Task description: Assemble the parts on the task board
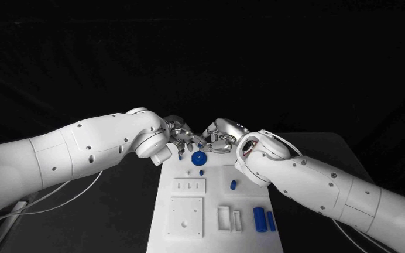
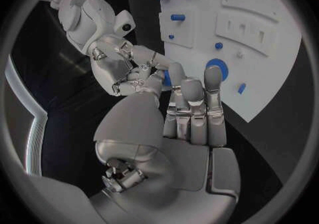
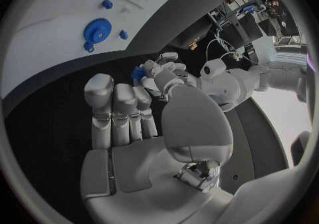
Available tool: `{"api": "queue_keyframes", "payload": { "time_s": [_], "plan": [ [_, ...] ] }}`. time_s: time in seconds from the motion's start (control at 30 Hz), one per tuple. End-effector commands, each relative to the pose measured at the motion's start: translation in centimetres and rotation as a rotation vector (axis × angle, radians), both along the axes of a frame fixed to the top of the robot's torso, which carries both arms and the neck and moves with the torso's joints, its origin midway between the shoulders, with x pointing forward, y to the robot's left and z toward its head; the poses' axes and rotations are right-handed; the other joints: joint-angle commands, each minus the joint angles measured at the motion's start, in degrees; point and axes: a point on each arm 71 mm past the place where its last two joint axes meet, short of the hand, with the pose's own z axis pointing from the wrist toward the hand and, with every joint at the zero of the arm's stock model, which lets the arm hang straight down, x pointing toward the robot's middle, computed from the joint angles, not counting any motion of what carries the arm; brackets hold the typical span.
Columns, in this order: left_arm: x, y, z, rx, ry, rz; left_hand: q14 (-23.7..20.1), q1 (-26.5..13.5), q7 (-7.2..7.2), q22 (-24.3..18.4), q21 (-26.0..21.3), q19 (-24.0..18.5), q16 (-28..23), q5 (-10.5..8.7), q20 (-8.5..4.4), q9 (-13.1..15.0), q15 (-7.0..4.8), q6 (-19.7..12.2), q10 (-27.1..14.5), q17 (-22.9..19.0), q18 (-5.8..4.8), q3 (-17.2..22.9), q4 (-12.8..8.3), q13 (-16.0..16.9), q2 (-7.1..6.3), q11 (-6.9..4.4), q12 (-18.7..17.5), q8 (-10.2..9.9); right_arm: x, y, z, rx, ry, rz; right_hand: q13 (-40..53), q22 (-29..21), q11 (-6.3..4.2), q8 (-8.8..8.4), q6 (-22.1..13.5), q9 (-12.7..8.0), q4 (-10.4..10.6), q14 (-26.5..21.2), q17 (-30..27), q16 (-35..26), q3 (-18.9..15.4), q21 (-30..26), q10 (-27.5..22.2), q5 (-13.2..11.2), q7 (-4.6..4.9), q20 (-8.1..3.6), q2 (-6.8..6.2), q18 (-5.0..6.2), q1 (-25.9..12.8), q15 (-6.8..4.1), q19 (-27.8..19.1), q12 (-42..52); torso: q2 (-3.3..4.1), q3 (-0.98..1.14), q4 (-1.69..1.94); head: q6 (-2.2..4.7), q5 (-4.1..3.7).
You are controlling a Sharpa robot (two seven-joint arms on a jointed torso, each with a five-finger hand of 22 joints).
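Both hands are meeting at the far end of the white task board (image 1: 190,229) on the black counter (image 1: 126,206). The left hand (image 3: 156,72) is pinching a small blue part (image 3: 138,73) in its fingertips, while the right hand (image 2: 129,67) is sitting close against it, fingers curled; cannot tell whether it grips anything. A blue gear (image 1: 199,159) is lying on the board just near of the hands, with two blue cylinders (image 1: 264,219) at the board's near right.

In the head view, the two hands are meeting at the far end of the task board (image 1: 211,206), and the left hand (image 1: 179,129) and right hand (image 1: 221,136) are covering that edge. A small blue part (image 3: 138,73) is showing between their fingers, too small to identify. The board's near end is running off the picture at 6 o'clock.
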Motion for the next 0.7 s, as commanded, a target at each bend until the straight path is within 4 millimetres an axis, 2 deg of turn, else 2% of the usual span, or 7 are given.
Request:
{"api": "queue_keyframes", "payload": {
  "time_s": [0.03,0.23,0.3,0.33,0.47,0.63,0.7],
  "plan": [
    [-0.1,-0.2,0.1,0.001,0.004,-0.025,-0.05,-0.73,-1.58,0.7,-0.59,0.26,0.52,0.43,-0.23,22.41,-0.34,1.75,2.09,0.23,-0.92,4.14,-3.28,0.17,-0.03,-0.44,0.46,-0.48,0.0,0.0,-0.3,-0.02,0.009,0.009,-0.03,5.7,-0.26,0.12,0.39,0.07,0.28,0.28,-0.05,-0.13,-0.28,0.25,-0.02,0.19,0.13,-0.17,0.42,0.33,0.03,-0.15,2.67,0.02,0.01,0.06,-0.01,0.02,0.01],
    [0.0,-0.1,0.1,-0.01,0.01,-0.011,0.03,-0.94,-1.74,1.54,-0.99,0.51,1.01,0.7,-0.34,23.85,-0.44,2.08,2.23,0.69,-0.99,4.6,-3.45,0.47,-0.04,-0.51,1.16,-0.51,0.0,-0.2,-0.2,-0.008,-0.001,0.009,-0.48,5.59,-0.11,0.07,-0.67,-0.1,0.66,0.22,-0.31,-0.46,-1.7,-0.17,-0.33,0.69,0.3,-0.1,-0.2,0.36,-0.38,-0.05,2.62,-0.55,0.0,0.07,-0.03,-0.15,0.17],
    [0.0,-0.1,0.1,-0.013,0.014,-0.003,0.08,-1.01,-1.78,1.74,-1.05,0.6,1.17,0.89,-0.36,24.08,-0.48,2.31,2.34,0.85,-1.0,4.68,-3.51,0.55,-0.03,-0.54,1.39,-0.48,0.0,-0.4,-0.1,0.002,-0.009,0.012,-1.65,5.41,0.61,0.06,-5.28,-0.32,1.44,-0.13,-1.13,-1.49,-3.86,-0.89,-1.31,1.22,1.47,0.11,-1.64,0.42,-1.65,0.4,2.45,-2.14,-0.02,0.11,-0.07,-0.19,0.26],
    [0.0,-0.1,0.1,-0.014,0.017,0.002,0.11,-1.16,-1.8,2.06,-1.22,0.67,1.41,0.95,-0.42,24.39,-0.53,2.52,2.33,1.15,-1.06,4.85,-3.67,0.65,0.05,-0.55,1.74,-0.51,0.0,-0.5,-0.1,0.008,-0.012,0.016,-3.57,4.28,1.34,0.36,-7.9,-0.2,2.52,-1.55,-3.57,-4.68,-7.46,-5.18,-3.44,0.49,2.32,0.84,-1.95,0.88,-1.38,1.01,1.36,-4.78,-0.03,0.13,-0.08,-0.22,0.29],
    [-0.1,0.1,-0.1,-0.016,0.03,0.023,0.11,-1.22,-1.86,2.59,-1.45,0.86,1.73,1.03,-0.48,24.52,-0.6,2.78,2.45,1.69,-1.09,5.17,-4.33,0.74,0.18,-0.58,2.31,-0.49,-0.2,-1.3,0.1,0.028,-0.02,0.022,-12.0,-2.49,2.45,0.01,-16.63,-0.53,4.44,-5.38,-8.75,-10.76,-15.32,-25.97,-9.83,1.9,3.3,2.21,-2.17,2.59,1.18,2.24,-2.44,-12.54,-0.02,0.23,0.01,-0.4,0.55],
    [-0.3,0.8,-0.6,-0.007,0.044,0.05,0.6,-2.25,-2.13,3.21,-1.65,1.26,2.71,4.33,-0.62,25.07,-0.74,3.67,2.57,3.33,-1.11,5.55,-5.13,0.82,-0.12,-0.75,3.5,-0.48,-0.3,-3.6,0.1,0.044,0.004,0.009,-18.11,-5.57,3.05,-0.32,-23.05,-0.81,10.91,-6.63,-11.4,-10.07,-19.39,-32.22,-11.97,3.67,3.94,2.73,-3.91,2.84,5.6,2.73,-1.3,-9.22,-0.04,0.14,-0.11,-0.52,0.87],
    [-0.4,1.1,-0.8,-0.001,0.047,0.061,0.76,-2.67,-2.17,3.43,-1.74,1.37,3.01,5.77,-0.65,25.42,-0.79,3.85,2.61,4.07,-1.07,5.87,-5.5,0.77,-0.24,-0.79,3.86,-0.45,-0.3,-4.9,0.2,0.057,0.022,-0.006,-19.18,-5.47,3.05,-0.38,-23.14,-0.84,10.92,-6.92,-11.83,-9.95,-19.51,-32.71,-12.43,3.89,3.99,2.75,-3.77,2.8,5.71,2.77,-1.16,-8.82,-0.06,0.17,-0.16,-0.65,0.99]
  ]
}}
